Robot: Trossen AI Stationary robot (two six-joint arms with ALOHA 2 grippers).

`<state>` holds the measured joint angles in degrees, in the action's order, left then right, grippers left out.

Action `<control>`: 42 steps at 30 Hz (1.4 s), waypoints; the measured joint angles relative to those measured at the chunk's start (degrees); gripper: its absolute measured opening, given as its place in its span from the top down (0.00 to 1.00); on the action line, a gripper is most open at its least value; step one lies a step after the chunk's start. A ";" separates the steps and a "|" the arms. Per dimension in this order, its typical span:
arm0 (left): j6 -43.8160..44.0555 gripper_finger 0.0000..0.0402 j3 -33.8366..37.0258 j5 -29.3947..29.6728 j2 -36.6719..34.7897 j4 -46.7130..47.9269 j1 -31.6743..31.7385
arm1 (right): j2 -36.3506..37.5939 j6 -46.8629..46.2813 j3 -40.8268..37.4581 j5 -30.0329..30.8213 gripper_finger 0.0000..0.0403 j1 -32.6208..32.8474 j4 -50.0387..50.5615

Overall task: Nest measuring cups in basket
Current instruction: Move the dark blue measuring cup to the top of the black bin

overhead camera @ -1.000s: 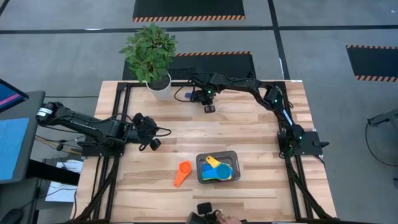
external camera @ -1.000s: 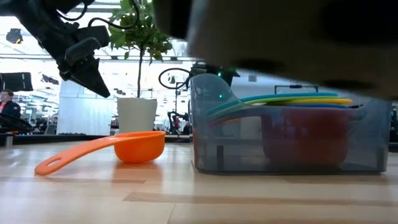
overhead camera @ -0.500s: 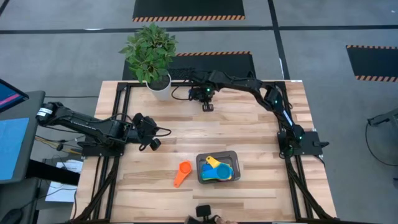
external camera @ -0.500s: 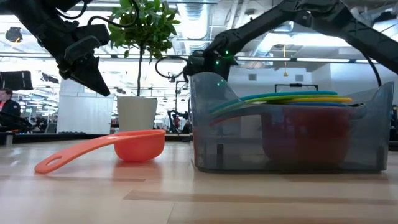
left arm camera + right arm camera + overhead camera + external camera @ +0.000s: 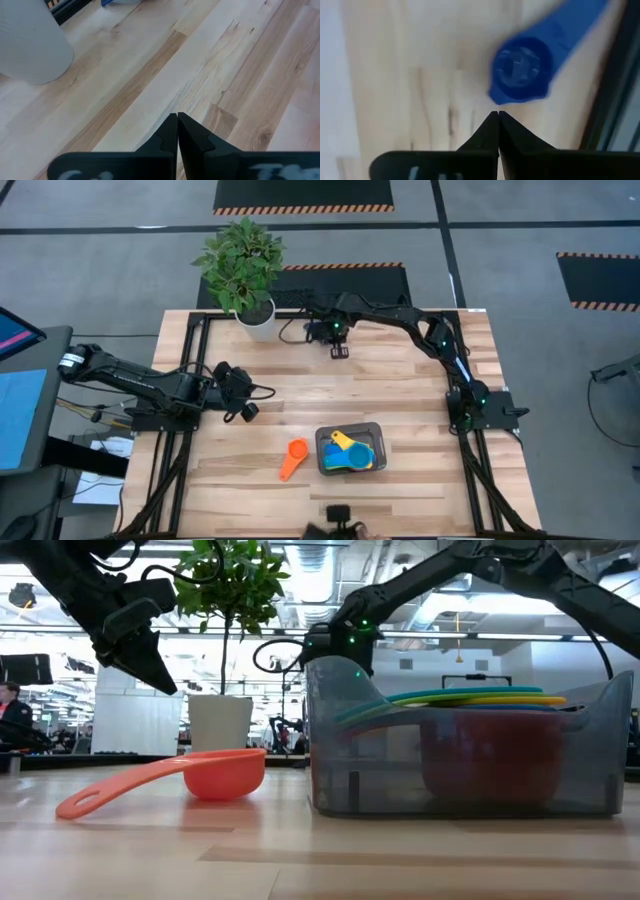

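Approach to small dark blue plastic measuring cup (image 5: 522,67) near table's far edge: my right gripper (image 5: 498,116), fingers together, must part them and straddle its handle squarely; left gripper (image 5: 177,118) rests closed

Blurred blue cup (image 5: 522,67), handle cut off

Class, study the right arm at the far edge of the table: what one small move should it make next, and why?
Probably open the right gripper and ease forward over the dark blue cup. Its fingers are shut and empty, their tips just short of that cup lying on the table near the white pot, so nothing is gripped yet.
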<state>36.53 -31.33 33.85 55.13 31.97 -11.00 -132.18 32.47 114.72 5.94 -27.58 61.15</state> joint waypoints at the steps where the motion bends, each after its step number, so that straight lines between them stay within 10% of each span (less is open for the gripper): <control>1: 0.00 1.00 0.00 0.00 0.00 0.00 0.00 | 0.00 -1.80 0.02 -0.24 0.96 -0.83 -0.71; 16: 1.42 1.00 0.00 1.48 0.00 0.00 0.03 | 0.00 -27.53 1.46 -8.90 0.98 -1.72 -7.18; 32: -4.36 1.00 0.00 0.46 0.00 0.26 0.07 | 6.51 -26.45 12.68 -10.37 0.99 5.84 9.37; 42: -4.33 1.00 0.00 0.62 0.00 0.24 0.07 | 8.82 -18.49 9.50 -19.41 0.99 -2.08 7.87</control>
<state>32.21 -31.33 34.46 55.13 32.21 -10.94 -123.36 13.99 124.22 -13.48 -29.66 69.01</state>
